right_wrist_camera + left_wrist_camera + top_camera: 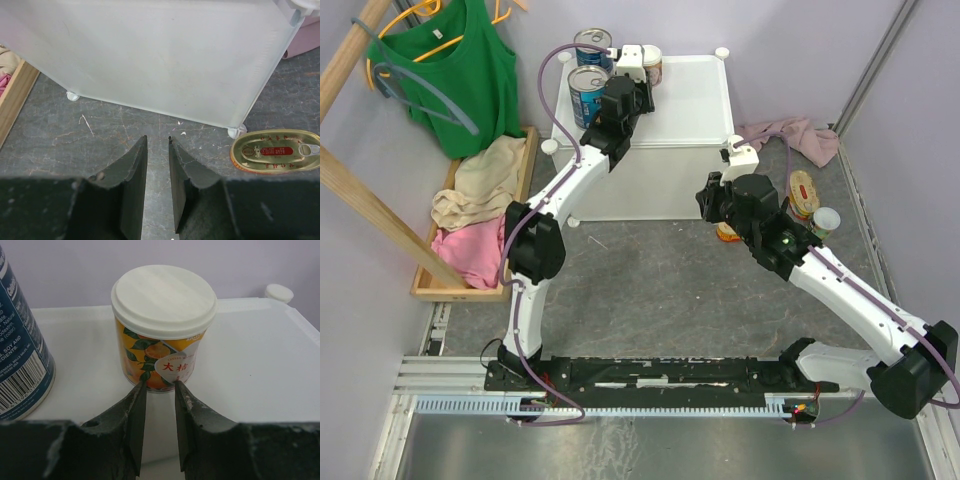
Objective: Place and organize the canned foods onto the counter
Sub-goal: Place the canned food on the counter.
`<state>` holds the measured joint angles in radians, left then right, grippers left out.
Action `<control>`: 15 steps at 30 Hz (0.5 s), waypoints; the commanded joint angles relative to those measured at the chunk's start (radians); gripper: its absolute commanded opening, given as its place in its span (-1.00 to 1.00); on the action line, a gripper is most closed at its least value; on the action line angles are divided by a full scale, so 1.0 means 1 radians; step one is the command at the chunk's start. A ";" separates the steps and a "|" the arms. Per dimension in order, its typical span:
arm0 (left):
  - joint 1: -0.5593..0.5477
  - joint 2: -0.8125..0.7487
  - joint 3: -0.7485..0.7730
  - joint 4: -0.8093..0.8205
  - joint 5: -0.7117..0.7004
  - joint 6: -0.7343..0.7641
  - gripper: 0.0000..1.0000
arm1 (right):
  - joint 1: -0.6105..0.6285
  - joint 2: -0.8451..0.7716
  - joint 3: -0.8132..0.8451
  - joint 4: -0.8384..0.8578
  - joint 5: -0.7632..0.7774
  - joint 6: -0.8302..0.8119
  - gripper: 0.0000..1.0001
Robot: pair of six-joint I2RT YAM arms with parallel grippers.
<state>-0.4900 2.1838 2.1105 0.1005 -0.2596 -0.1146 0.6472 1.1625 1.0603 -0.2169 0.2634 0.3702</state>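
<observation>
Canned foods [588,90] split evenly: three up on the tabletop [250,355], three down on the floor [650,270]. On the tabletop, two tall blue-labelled cans [591,45] at the back-left corner. Just to their right, a small white-lidded can [164,330] with an orange-fruit label, upright and free of any grip.

Left hand [160,385] level with that small can's base, fingers drawn almost together, holding nothing. Tips just short of the label or barely touching it; cannot tell which.

Right hand [157,140] high over the floor before the white cabinet [150,55], fingers likewise nearly closed with only a slit between, empty. To its right, an oval gold tin [275,151] flat on the floor, just beside the cabinet's front foot. Farther right, another oval tin [805,190] and a second white-lidded can [826,220], near each other.

Probably about halfway through, with the third can placed and a fetch from the floor due next. Calls for opening the right hand, shifting right over the nearest tin and pinching across its narrow width, low against the floor. Then a lift clear of the corner knob [279,292] onto the bare right side of the tabletop.
</observation>
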 commanded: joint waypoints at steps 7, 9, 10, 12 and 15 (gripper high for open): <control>0.004 -0.003 0.047 0.045 0.015 -0.036 -0.27 | 0.007 -0.001 0.043 0.054 0.015 -0.013 -0.36; 0.004 -0.012 0.043 0.038 0.019 -0.038 -0.26 | 0.008 -0.005 0.043 0.050 0.018 -0.014 -0.36; 0.002 -0.018 0.038 0.035 0.024 -0.038 -0.22 | 0.006 -0.007 0.044 0.048 0.020 -0.014 -0.36; -0.002 -0.038 0.017 0.035 0.029 -0.029 -0.05 | 0.006 -0.008 0.046 0.040 0.023 -0.016 -0.34; -0.013 -0.085 -0.028 0.043 0.025 -0.018 0.22 | 0.006 -0.005 0.051 0.022 0.026 -0.017 -0.26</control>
<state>-0.4923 2.1830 2.1067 0.1055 -0.2512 -0.1150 0.6479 1.1625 1.0603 -0.2176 0.2699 0.3695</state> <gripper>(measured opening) 0.548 0.352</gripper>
